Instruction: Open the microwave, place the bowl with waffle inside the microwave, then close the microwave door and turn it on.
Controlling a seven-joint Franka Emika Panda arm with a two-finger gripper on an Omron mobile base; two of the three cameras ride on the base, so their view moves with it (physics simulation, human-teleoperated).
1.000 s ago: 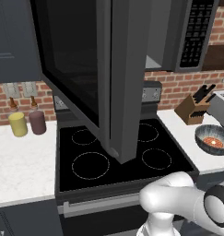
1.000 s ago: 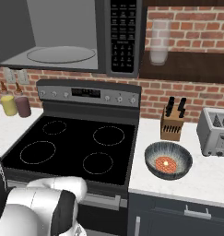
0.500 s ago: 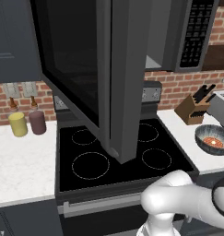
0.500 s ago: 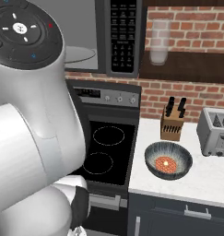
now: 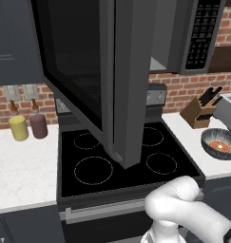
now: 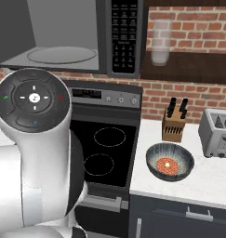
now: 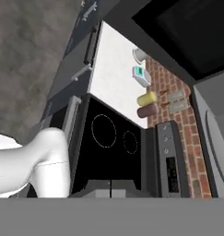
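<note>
The microwave (image 6: pixel 58 37) hangs above the stove, its cavity showing a glass turntable and its keypad (image 6: pixel 123 32) at right. The microwave door (image 5: pixel 88 71) stands swung wide open toward me, over the stove's middle. The bowl (image 6: pixel 170 160) rests on the counter right of the stove, with the waffle (image 6: pixel 168 165) lying inside it. My gripper (image 7: pixel 111 188) is shut with nothing in it, high in front of the stove, far from the bowl. The hand view looks across the cooktop with the door (image 7: pixel 187 27) overhead.
The black stove (image 5: pixel 107 161) lies below the open door. A knife block (image 6: pixel 174 123) and a toaster (image 6: pixel 219 132) stand behind the bowl. Yellow (image 5: pixel 18 127) and maroon (image 5: pixel 39 125) bottles sit on the left counter. My arm's large white link (image 6: pixel 33 139) blocks the left of the right base view.
My arm has risen in front of the right base camera and now covers its left side. The microwave door, bowl and waffle have not moved.
</note>
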